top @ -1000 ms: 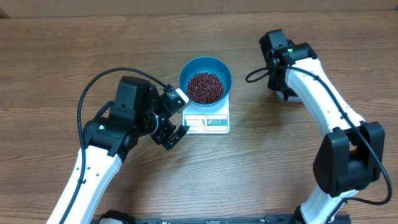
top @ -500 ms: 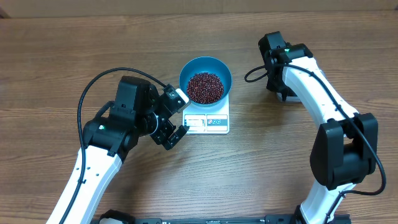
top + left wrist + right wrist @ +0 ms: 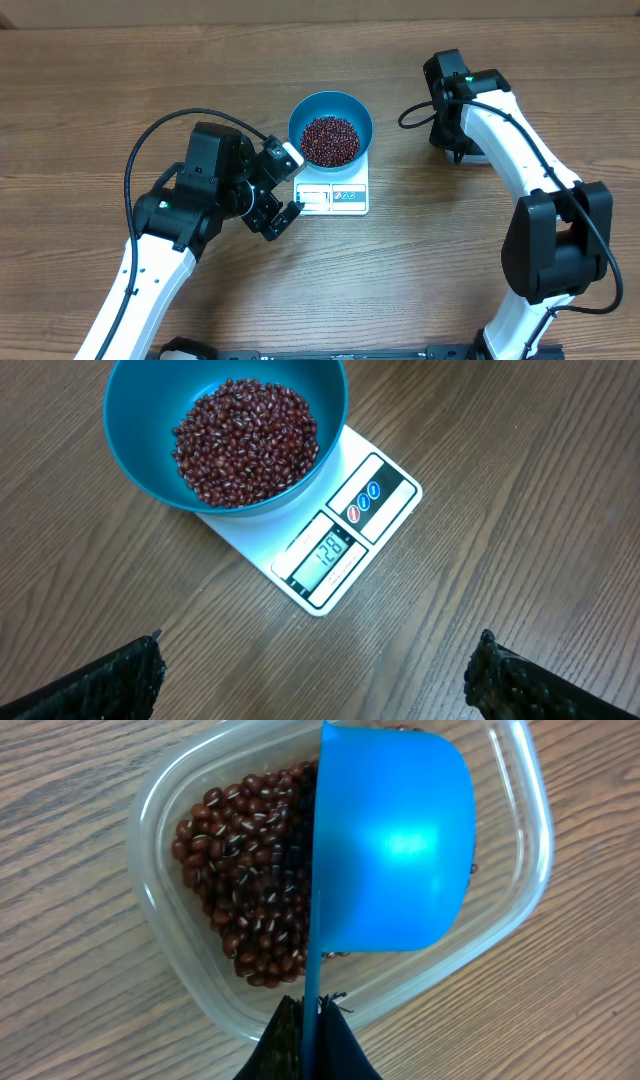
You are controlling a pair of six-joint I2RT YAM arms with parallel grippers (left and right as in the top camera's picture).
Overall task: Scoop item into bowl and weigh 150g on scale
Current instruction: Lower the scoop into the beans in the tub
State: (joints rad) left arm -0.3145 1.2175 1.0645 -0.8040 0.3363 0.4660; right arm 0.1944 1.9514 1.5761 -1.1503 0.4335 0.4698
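Scale [image 3: 262, 540], near-right strip: grey display [image 3: 325, 550] reads "128", dark digits, tilted with scale in left wrist view. No unit mark legible beside digits. Beside display, black-bordered panel with three round buttons [image 3: 363, 501]: one red, two blue; symbols on them too small to read. Overhead view: same strip [image 3: 333, 197] visible, digits and symbols unreadable there.
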